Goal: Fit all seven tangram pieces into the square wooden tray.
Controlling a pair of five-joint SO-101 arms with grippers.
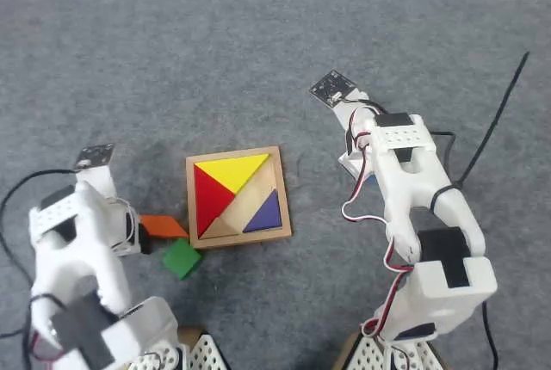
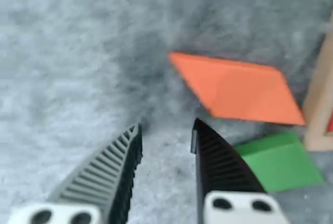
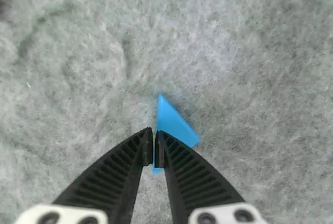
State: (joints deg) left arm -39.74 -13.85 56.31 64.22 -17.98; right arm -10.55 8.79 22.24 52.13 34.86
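Observation:
The square wooden tray [image 1: 281, 196] lies mid-table and holds a yellow triangle [image 1: 234, 170], a red triangle [image 1: 207, 199] and a purple triangle [image 1: 265, 213]. An orange parallelogram [image 1: 164, 226] [image 2: 239, 91] and a green square [image 1: 182, 258] [image 2: 278, 159] lie on the cloth just left of the tray. My left gripper [image 2: 166, 135] is open just short of the parallelogram and beside the green square, with nothing between its fingers. My right gripper [image 3: 154, 132] is shut, its tips over one edge of a small blue triangle [image 3: 174, 122] [image 1: 371, 179] lying right of the tray. Whether it holds that piece I cannot tell.
Grey felt cloth [image 1: 172, 69] covers the table. Bare wood [image 1: 244, 206] shows in the tray's middle and lower left. In the left wrist view the tray's wooden edge [image 2: 320, 109] runs next to the orange and green pieces. Open cloth stretches behind the tray and between the arms.

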